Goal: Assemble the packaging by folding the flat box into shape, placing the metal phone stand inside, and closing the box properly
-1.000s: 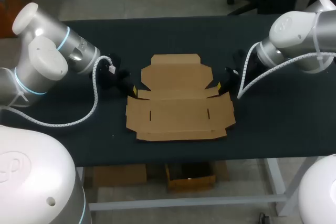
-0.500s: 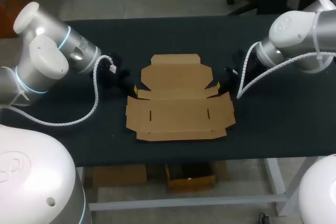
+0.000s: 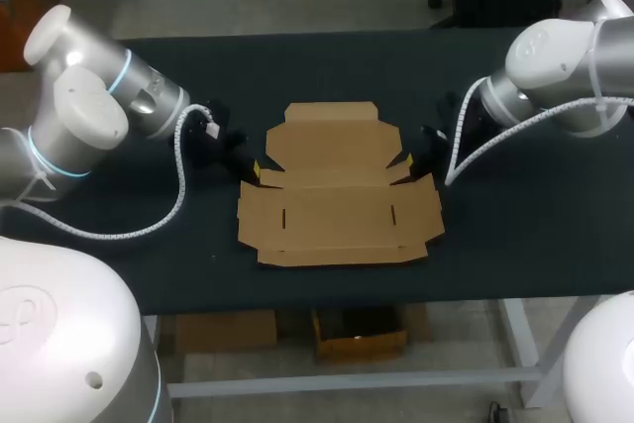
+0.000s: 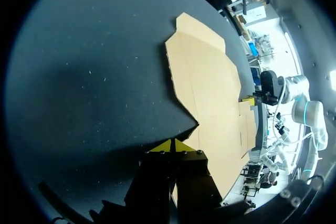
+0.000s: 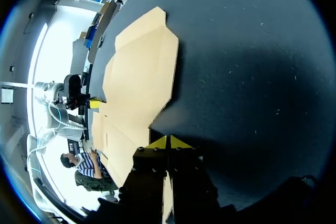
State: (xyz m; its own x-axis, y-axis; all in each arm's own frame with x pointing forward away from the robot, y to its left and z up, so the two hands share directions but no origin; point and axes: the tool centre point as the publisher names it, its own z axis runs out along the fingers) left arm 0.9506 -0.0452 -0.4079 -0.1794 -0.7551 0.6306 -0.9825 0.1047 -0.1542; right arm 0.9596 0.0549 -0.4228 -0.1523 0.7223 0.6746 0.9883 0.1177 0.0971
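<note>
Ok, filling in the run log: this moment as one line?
box: flat, unfolded on table | left gripper: shut, at box's left notch | right gripper: shut, at right notch | phone stand: not in view

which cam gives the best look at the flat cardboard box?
Head view: the flat cardboard box lies whole in frame, with all flaps and both slots visible. The left wrist view shows the box at a grazing angle from one side, foreshortened. The right wrist view shows the same from the opposite side.
</note>
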